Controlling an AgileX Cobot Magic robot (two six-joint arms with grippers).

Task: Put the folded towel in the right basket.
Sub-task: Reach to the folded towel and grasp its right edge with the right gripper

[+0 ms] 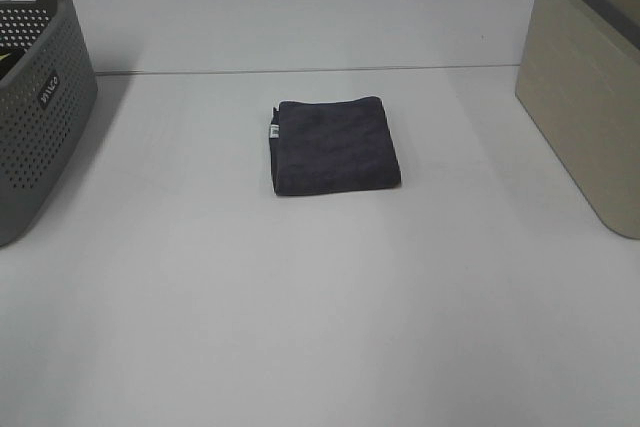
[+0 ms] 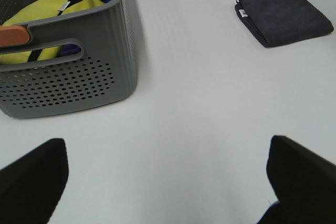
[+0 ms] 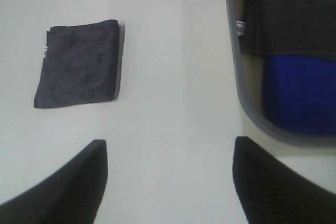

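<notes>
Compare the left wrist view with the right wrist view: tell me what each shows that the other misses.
Left wrist only: the grey basket holding a yellow cloth. Right wrist only: the right basket with a blue towel and a dark towel inside. Both: the folded towel lying on the table, plus left fingers or right fingers, spread open, empty.

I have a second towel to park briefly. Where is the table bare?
The widest bare stretch is the table on the camera side of the folded towel. Bare strips also lie between it and the grey basket, and between it and the beige basket. Both baskets already hold cloths.
</notes>
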